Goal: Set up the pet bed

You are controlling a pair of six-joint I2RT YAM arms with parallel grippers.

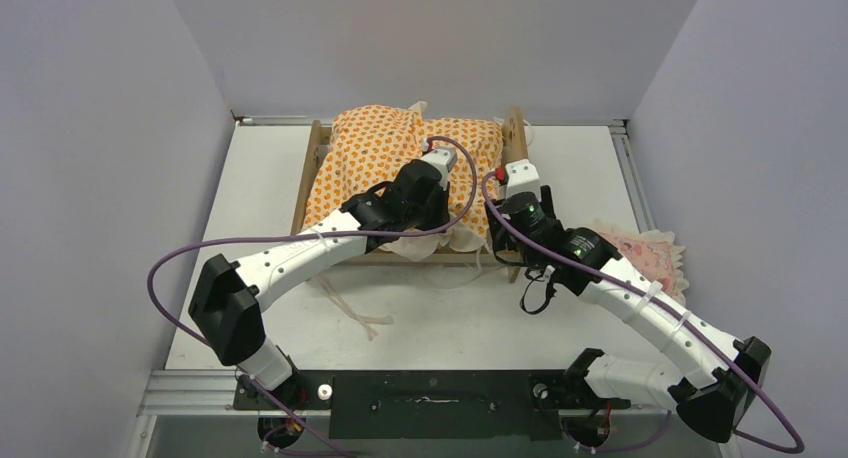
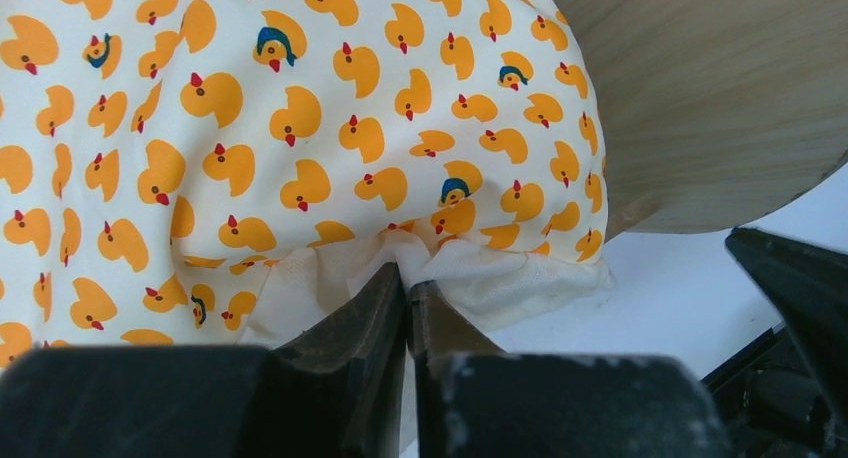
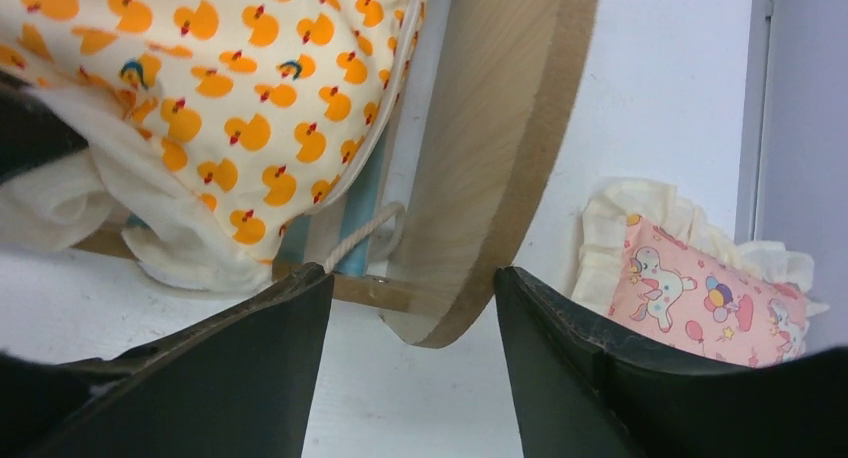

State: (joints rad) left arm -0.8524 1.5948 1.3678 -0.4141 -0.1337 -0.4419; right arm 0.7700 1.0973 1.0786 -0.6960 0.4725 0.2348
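Note:
The pet bed (image 1: 308, 168) stands at the back middle of the table, a light plywood frame. An orange duck-print mattress (image 1: 370, 158) lies bunched over it. My left gripper (image 2: 408, 283) is shut on the mattress's white ruffle (image 2: 520, 278) at its edge, beside a wooden end board (image 2: 720, 98). My right gripper (image 3: 412, 278) is open at the bed's near right corner, with its fingers either side of the rounded end board (image 3: 500, 148) and nothing held. A strip of the striped base (image 3: 355, 218) shows under the mattress.
A pink frilled pillow (image 1: 650, 253) lies on the table right of the bed, close to my right arm; it also shows in the right wrist view as the pillow (image 3: 700, 303). White cords (image 1: 350, 308) trail in front of the bed. Walls enclose the table.

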